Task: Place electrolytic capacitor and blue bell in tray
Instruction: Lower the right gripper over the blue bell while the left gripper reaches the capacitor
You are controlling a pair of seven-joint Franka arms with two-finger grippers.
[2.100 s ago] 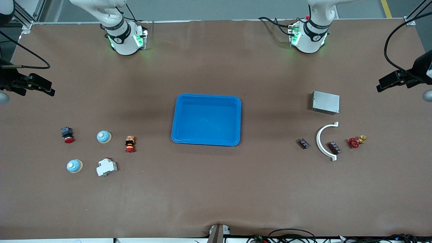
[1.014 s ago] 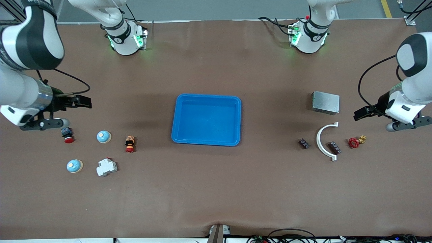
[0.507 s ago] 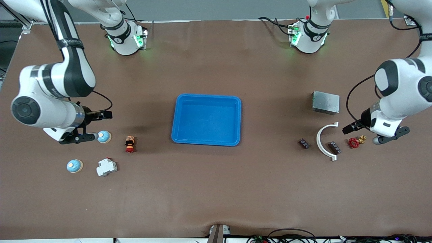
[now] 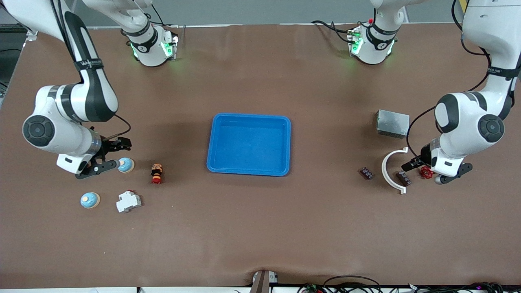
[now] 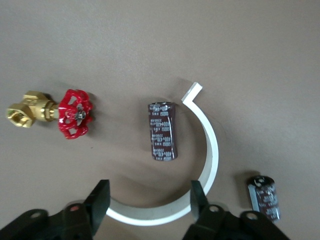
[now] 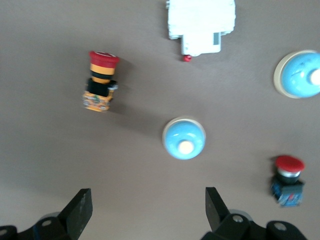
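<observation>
The blue tray (image 4: 249, 144) sits mid-table, with nothing in it. Two blue bells lie toward the right arm's end, one (image 4: 125, 165) farther from the front camera, one (image 4: 90, 200) nearer. My right gripper (image 4: 97, 166) hovers open beside the farther bell, which shows in the right wrist view (image 6: 184, 138) ahead of that gripper (image 6: 147, 207). Two dark capacitors (image 4: 403, 178) (image 4: 366, 173) lie toward the left arm's end. My left gripper (image 4: 447, 173) hovers open by the first capacitor (image 5: 163, 131), ahead of that gripper (image 5: 149, 200).
A white curved bracket (image 4: 391, 169) lies round the first capacitor. A red-handled brass valve (image 4: 426, 172) and a grey metal box (image 4: 392, 123) lie close by. A white breaker (image 4: 128, 201), an orange-bodied push button (image 4: 156, 173) and another red button (image 6: 288, 180) lie by the bells.
Both arms swung in from the table's ends and came down, the right gripper to the farther bell, the left gripper to the valve and bracket. No object has moved.
</observation>
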